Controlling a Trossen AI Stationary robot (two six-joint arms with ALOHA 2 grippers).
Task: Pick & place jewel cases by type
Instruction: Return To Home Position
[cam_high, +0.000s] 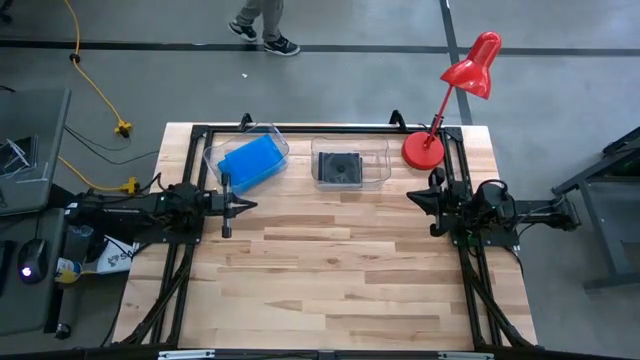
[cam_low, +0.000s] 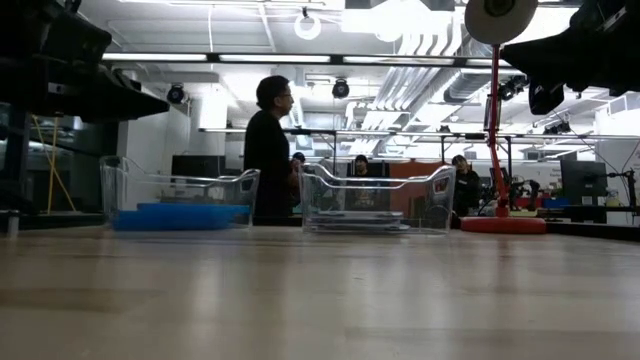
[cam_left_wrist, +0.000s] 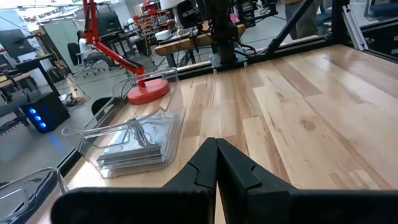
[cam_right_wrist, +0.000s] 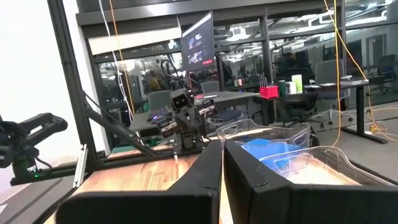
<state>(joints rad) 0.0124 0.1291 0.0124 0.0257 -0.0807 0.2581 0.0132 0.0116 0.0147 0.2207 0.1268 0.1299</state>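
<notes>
Bright blue jewel cases (cam_high: 250, 162) lie stacked in a clear tub (cam_high: 276, 134) at the table's far edge; the low view shows them flat on its bottom (cam_low: 180, 216). Black jewel cases (cam_high: 340, 168), silvery-grey on top (cam_left_wrist: 138, 146), lie in a second clear tub (cam_high: 378, 165) to its right. My left gripper (cam_high: 252, 206) hangs shut at the table's left side, pointing level toward the right, clear of both tubs. My right gripper (cam_high: 411, 196) hangs shut at the right side, pointing left. Nothing sits between either pair of fingers (cam_left_wrist: 216, 144) (cam_right_wrist: 222, 147).
A red desk lamp stands with its base (cam_high: 423, 150) at the far right corner, just right of the black cases' tub, its head (cam_high: 477, 64) reaching beyond the table. A black frame (cam_high: 300, 128) runs along the far edge. Bare wood (cam_high: 340, 270) spreads over the middle and near half.
</notes>
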